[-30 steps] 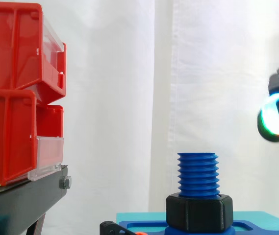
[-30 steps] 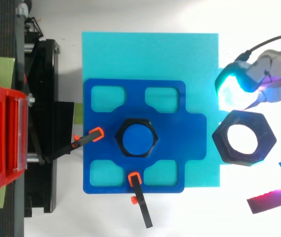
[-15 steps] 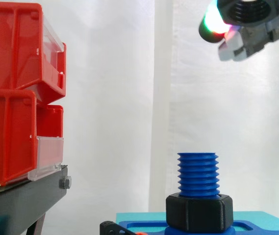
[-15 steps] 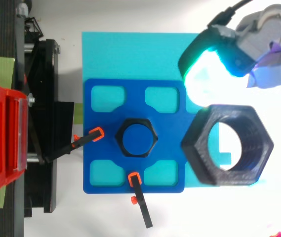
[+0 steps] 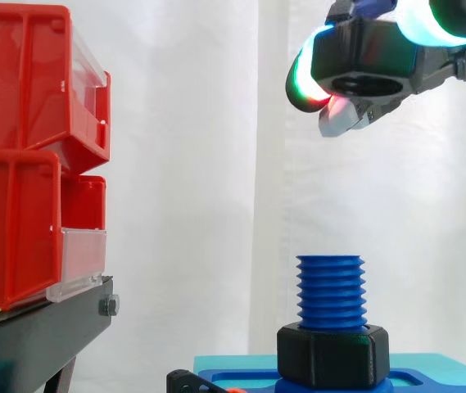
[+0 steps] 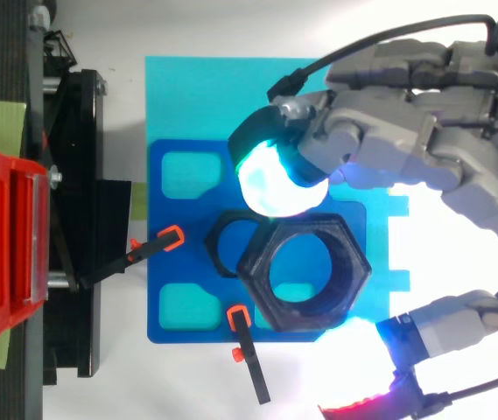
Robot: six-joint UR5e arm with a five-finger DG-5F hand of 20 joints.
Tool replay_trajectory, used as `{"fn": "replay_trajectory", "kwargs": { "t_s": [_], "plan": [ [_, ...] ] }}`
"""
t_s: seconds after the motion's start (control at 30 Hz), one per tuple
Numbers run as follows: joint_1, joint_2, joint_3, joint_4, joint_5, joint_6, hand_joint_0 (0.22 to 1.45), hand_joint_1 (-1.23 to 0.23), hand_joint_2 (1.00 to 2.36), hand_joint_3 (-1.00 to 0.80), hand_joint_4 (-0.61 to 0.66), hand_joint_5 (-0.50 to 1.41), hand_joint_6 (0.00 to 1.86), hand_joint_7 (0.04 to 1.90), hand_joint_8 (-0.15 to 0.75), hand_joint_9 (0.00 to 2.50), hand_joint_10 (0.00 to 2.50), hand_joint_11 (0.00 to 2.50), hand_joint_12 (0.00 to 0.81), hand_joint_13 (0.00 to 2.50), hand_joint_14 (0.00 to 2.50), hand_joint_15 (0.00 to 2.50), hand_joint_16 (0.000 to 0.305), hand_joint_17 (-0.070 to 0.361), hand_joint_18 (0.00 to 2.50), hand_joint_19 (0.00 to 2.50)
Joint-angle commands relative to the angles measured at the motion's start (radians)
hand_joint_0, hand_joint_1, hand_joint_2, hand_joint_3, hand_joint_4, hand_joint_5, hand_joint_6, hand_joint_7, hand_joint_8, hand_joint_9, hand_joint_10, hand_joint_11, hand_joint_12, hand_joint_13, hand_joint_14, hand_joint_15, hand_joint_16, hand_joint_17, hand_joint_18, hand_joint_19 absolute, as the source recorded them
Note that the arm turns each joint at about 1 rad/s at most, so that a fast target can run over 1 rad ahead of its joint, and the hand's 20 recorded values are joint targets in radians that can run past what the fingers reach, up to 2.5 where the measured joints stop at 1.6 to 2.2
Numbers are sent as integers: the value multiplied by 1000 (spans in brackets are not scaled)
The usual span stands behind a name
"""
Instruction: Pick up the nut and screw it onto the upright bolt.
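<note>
Nut (image 5: 362,51) pinched in the hand, clear above the bolt

- Hand (image 6: 424,149) comes in from 3 o'clock in the top view and clamps the black hex nut between glowing pads. One pad (image 6: 273,179) sits at the nut's 11 o'clock, another at its 5 o'clock. So the fingers are closed on the nut, not relaxed.
- Side view: the nut hangs in the air with its bore facing down, tilted slightly. It is at roughly 1 o'clock from the bolt top, well apart from it, with no thread contact.
- Top view: the nut's bore is off-axis, toward 4 o'clock of the bolt. Its rim overlaps the bolt.
- Blue bolt (image 5: 331,291) stands upright with its threads exposed.
- A second black nut (image 5: 332,356) is seated low on the bolt at its base.
- The bolt stands in a dark blue fixture plate (image 6: 165,241) with four cut-outs.
- Two orange-tipped black clamps are on the plate, one (image 6: 171,234) at 9 o'clock of the bolt and one (image 6: 238,313) at 6 o'clock.
- Plate lies on a cyan mat (image 6: 231,96).
- Red bins (image 5: 20,155) are stacked on a black stand (image 5: 36,336) at 9 o'clock.
- White curtain (image 5: 200,164) hangs at the back.
</note>
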Motion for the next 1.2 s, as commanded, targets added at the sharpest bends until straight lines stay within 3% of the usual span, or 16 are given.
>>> {"fn": "replay_trajectory", "kwargs": {
  "t_s": [0.0,0.17,0.37,0.4,0.67,0.9,1.17],
  "plan": [
    [-2,-4,0,-10,3,-28,647,-666,1000,-500,267,-115,509,1316,316,913,9,286,335,834,8,203,38,86,633,286],
    [-8,-38,0,-45,3,-28,647,-663,1000,-500,266,-114,508,1323,316,919,9,285,336,835,8,203,38,86,634,287],
    [-14,-62,0,-40,3,-26,647,-661,1000,-500,264,-112,506,1325,318,923,9,286,336,835,7,198,38,86,634,288],
    [-22,-81,0,-34,3,-26,647,-661,1000,-500,264,-112,506,1327,319,927,9,287,336,836,8,198,38,86,635,287],
    [-40,-101,0,1,3,-29,647,-658,1000,-500,265,-111,505,1331,320,931,9,288,336,838,8,201,38,86,635,284],
    [-40,-101,0,4,6,-45,646,-657,1000,-500,264,-110,504,1329,320,931,9,288,336,840,8,198,38,86,633,295],
    [-25,-101,0,10,24,-55,644,-657,1000,-500,262,-110,503,1337,319,935,11,293,336,842,8,199,38,86,633,288]
  ]
}}
